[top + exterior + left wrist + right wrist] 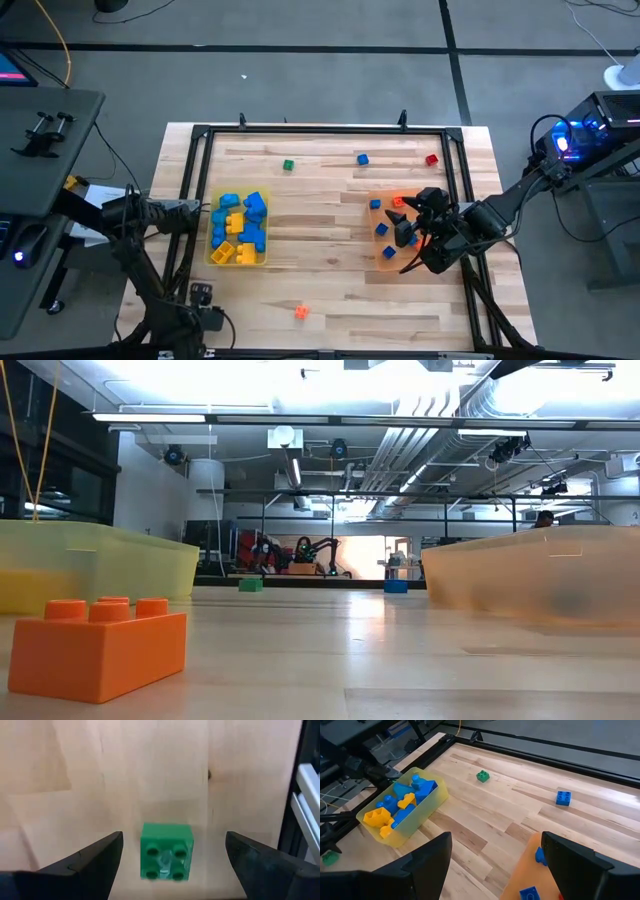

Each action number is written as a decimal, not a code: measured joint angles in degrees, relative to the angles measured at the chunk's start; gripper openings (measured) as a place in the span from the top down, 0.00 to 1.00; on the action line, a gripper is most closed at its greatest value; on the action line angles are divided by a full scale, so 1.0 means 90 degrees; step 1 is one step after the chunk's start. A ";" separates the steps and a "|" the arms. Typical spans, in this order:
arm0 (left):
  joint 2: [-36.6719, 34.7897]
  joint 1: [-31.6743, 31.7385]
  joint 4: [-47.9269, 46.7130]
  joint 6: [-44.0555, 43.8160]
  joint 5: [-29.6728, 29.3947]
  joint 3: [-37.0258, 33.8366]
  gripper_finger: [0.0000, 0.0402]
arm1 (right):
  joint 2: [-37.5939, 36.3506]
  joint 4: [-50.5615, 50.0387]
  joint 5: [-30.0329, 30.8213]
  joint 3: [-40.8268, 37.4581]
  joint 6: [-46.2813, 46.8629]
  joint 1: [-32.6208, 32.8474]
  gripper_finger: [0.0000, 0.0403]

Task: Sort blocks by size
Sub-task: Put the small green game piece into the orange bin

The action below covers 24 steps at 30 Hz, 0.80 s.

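Note:
My left gripper [173, 840] is open at the table's left edge [185, 212], beside the yellow tray [238, 230] of blue and yellow blocks. Its fingers stand on either side of a small green block [166, 851] that rests flat on the wood, studs up, untouched. My right gripper [405, 232] is open and empty above the orange tray [385, 262], which holds several small blue and red blocks. Loose on the table lie a green block [288, 165], a blue one [362, 159], a red one [431, 159] and an orange one [301, 311].
A black frame rail [300, 130] runs around the work area. The open wood between the two trays [320, 230] is free room. The low view has the orange block [95, 645] close in front and the yellow tray's wall [100, 565] at the left.

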 joint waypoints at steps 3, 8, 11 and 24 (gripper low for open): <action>0.0001 0.0000 0.0147 -0.0181 0.0048 -0.0155 0.18 | 0.0000 0.0000 -0.0049 0.0000 0.0002 0.0000 0.25; -0.0012 0.0000 0.0196 -0.0209 0.0089 -0.0208 0.24 | 0.0002 0.0001 -0.0052 0.0000 0.0001 0.0000 0.25; -0.0019 0.0000 0.0111 -0.0205 0.0135 -0.0222 0.27 | 0.0002 0.0000 -0.0052 0.0000 0.0000 0.0000 0.25; -0.0018 0.0043 -0.0099 0.0072 0.0226 -0.0232 0.65 | 0.0001 -0.0007 -0.0071 0.0000 0.0000 0.0000 0.25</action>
